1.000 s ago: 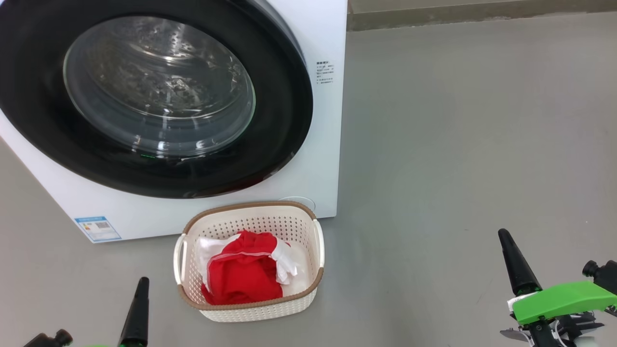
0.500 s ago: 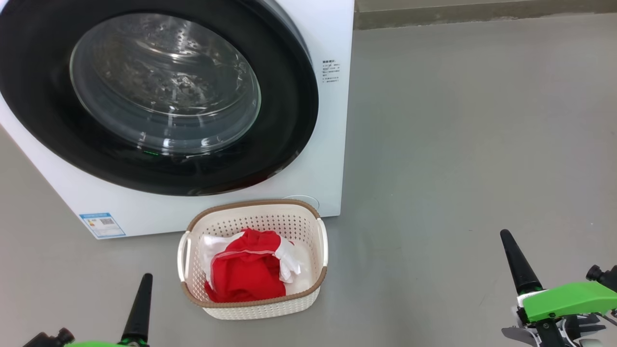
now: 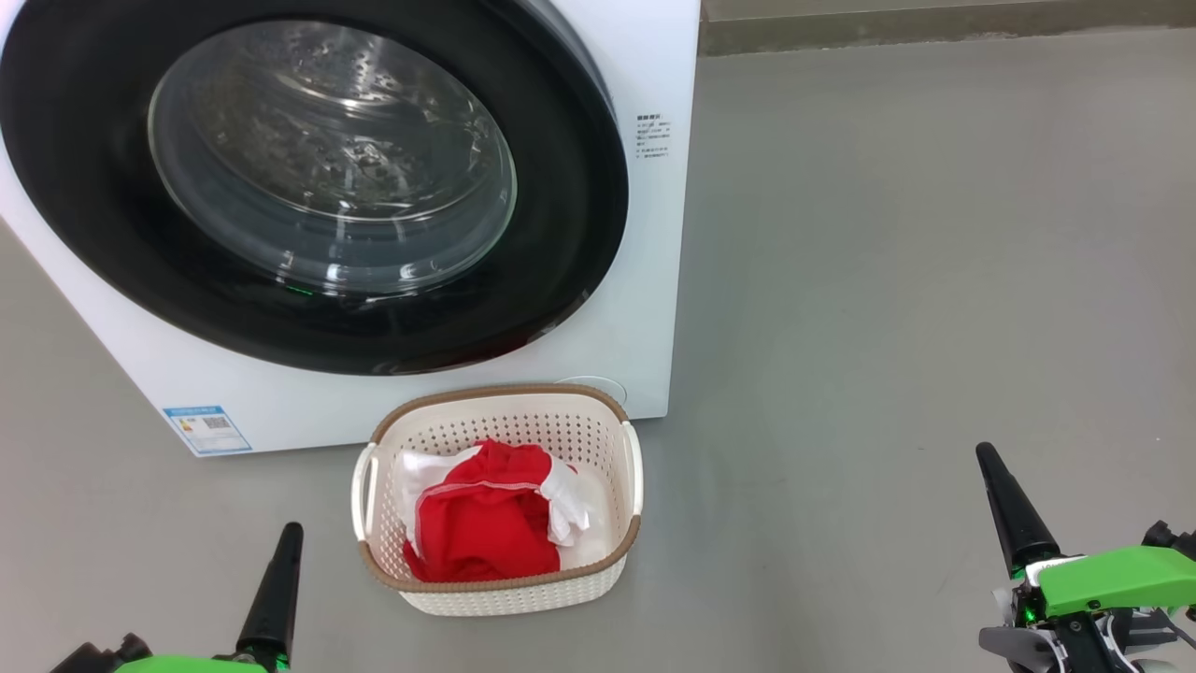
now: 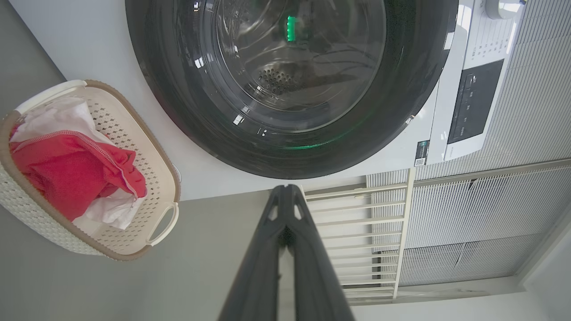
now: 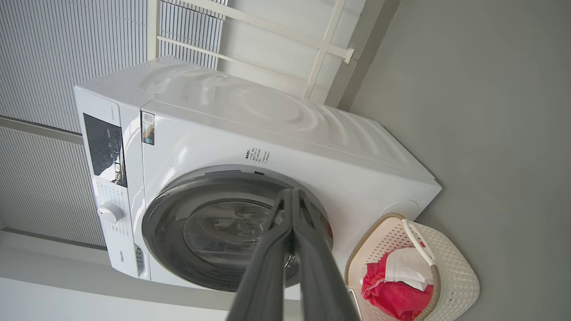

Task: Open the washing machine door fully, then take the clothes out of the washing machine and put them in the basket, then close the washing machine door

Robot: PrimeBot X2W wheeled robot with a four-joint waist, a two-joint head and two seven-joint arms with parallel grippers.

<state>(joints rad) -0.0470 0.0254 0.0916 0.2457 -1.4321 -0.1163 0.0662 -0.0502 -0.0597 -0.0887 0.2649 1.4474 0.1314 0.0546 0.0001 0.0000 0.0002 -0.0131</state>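
Observation:
The white washing machine (image 3: 645, 280) stands at the upper left, and its black-rimmed door (image 3: 579, 234) lies flat against the front, shut. In front of it on the floor sits the cream basket (image 3: 631, 467) holding the red and white clothes (image 3: 481, 523). My left gripper (image 3: 285, 537) is shut at the lower left, left of the basket. My right gripper (image 3: 989, 458) is shut at the lower right, far from the basket. The left wrist view has the door (image 4: 401, 111), the basket (image 4: 165, 178) and the clothes (image 4: 67, 174). The right wrist view has the machine (image 5: 312, 133) and the basket (image 5: 459, 272).
Grey floor (image 3: 916, 280) spreads to the right of the machine. A blue label sticker (image 3: 206, 428) sits at the machine's lower left corner. White railings and a ribbed wall (image 4: 468, 214) stand beside the machine.
The head camera has shifted, so the machine and basket sit slightly further right. Both grippers sit in about the same place in the picture and stay shut.

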